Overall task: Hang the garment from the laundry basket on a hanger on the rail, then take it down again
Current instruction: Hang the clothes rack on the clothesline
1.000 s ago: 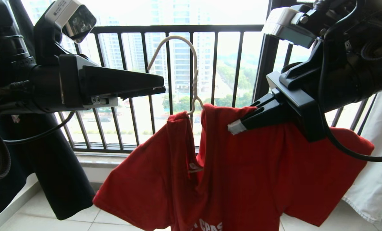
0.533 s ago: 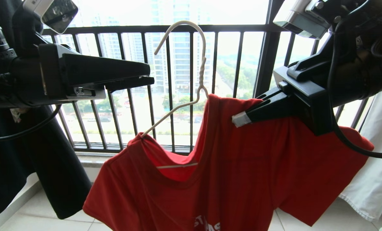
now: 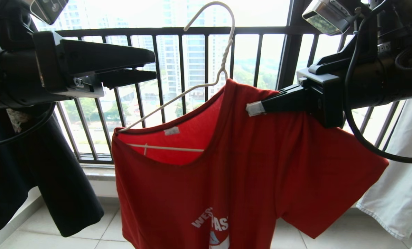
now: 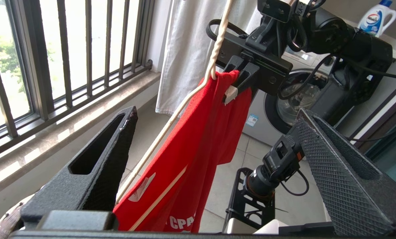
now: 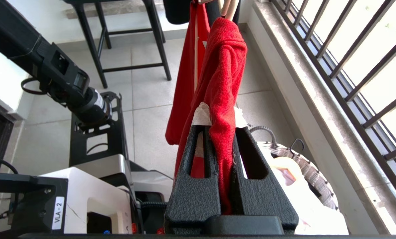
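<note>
hanging skewed, red garment (image 3: pixel 247 166) bares hanger (image 3: pixel 178 95).

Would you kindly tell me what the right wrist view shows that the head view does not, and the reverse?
Only the right wrist view shows the laundry basket on the floor below, by the window ledge, and the right gripper from behind, shut on a bunched fold of the red T-shirt. Only the head view shows the open left gripper clear of the shirt, the hanger's hook, the "WEST" print and the black T-shirt at left. Both show the red shirt on the wire hanger, the right gripper's hold, and the window railing.
</note>
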Available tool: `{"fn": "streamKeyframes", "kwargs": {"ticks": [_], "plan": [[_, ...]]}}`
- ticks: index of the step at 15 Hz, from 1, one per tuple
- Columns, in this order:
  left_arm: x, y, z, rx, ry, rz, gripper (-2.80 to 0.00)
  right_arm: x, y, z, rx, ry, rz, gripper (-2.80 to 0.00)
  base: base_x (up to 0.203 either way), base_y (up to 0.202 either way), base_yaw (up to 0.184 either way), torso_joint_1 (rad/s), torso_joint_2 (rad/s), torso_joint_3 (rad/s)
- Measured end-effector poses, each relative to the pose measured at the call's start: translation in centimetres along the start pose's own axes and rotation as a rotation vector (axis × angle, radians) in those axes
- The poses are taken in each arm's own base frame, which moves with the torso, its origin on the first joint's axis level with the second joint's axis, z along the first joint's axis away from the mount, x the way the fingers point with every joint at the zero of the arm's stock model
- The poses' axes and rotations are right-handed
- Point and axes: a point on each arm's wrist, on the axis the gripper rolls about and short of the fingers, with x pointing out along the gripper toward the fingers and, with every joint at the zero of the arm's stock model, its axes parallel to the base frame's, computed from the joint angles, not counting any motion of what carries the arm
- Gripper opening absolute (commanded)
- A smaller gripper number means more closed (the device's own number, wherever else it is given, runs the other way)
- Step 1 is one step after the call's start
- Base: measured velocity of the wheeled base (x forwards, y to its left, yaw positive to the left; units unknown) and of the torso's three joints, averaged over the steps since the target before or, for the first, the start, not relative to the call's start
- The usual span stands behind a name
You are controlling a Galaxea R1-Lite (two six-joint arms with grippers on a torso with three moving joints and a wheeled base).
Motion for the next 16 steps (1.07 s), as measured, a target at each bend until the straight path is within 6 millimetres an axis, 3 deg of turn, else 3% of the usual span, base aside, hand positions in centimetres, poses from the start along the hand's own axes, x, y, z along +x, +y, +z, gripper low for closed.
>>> {"fn": "streamKeyframes", "kwargs": {"ticks": [14,15,16], "plan": [[-0.3,0.1,0.4,0.006,-0.016,0.023,0.0,-1.5,0.5,0.1,0.024,-0.035,-0.031,-2.8,0.0,0.0,0.0,0.0,0.0,0.0],[-0.3,0.1,0.4,0.005,-0.018,0.028,-0.72,-1.5,0.6,0.2,0.023,-0.036,-0.031,-2.8,0.0,0.0,0.0,0.0,0.0,0.0],[-0.3,0.1,0.4,0.002,-0.02,0.032,-2.8,-1.6,0.6,0.2,0.022,-0.037,-0.031,-2.8,0.0,0.0,0.0,0.0,0.0,0.0]]}}
